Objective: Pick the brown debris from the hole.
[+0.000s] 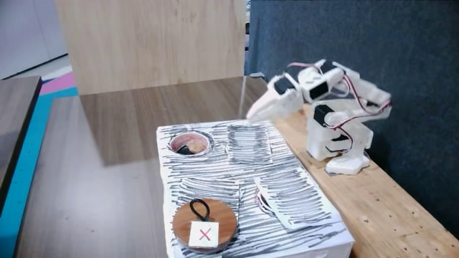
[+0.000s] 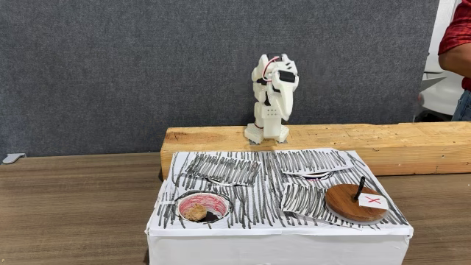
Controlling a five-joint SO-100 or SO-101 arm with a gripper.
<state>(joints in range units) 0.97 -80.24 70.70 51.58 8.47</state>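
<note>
Debris (image 2: 196,213) is lying in the hole (image 2: 223,200) at the box's (image 2: 280,243) near corner. Gripper (image 1: 252,112) is hanging folded beyond the box's far edge, well apart from the hole, so debris is sitting forward and below it. Jaws: shut.

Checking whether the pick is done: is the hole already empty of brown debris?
No, a tan lump of brown debris lies inside the hole, against its pinkish-red rim.
</note>
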